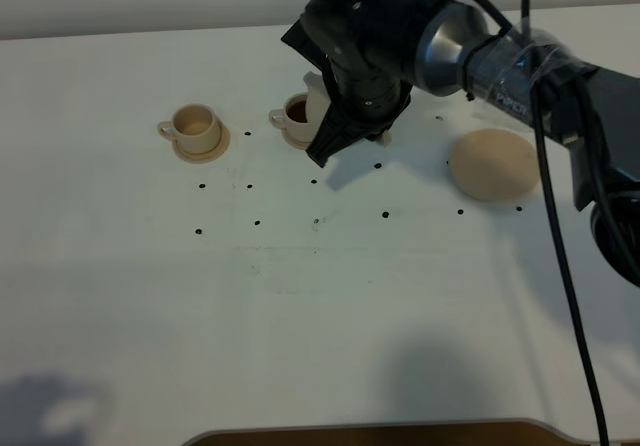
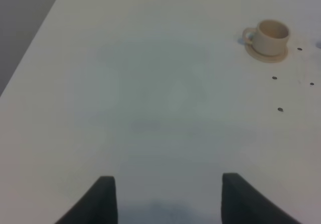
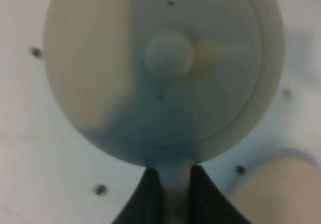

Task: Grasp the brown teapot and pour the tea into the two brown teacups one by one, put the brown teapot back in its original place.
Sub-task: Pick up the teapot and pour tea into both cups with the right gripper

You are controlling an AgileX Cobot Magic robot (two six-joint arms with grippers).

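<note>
My right gripper (image 1: 335, 131) reaches across the middle and is shut on the handle of the brown teapot (image 1: 316, 104), holding it above the table right beside the right teacup (image 1: 297, 113), which holds dark tea. The arm hides most of the pot. The right wrist view shows the teapot's lid and knob (image 3: 168, 53) with the fingers (image 3: 150, 194) closed on the handle. The left teacup (image 1: 195, 124) stands on its saucer and looks pale inside; it also shows in the left wrist view (image 2: 271, 35). The wide saucer (image 1: 492, 165) lies bare at the right. My left gripper (image 2: 168, 194) is open and empty.
Small black dots mark the white table (image 1: 320, 286). A dark edge runs along the table's front (image 1: 380, 434). A blurred tan shape (image 3: 281, 189) sits beside the pot in the right wrist view. The table's left edge shows in the left wrist view (image 2: 30, 43).
</note>
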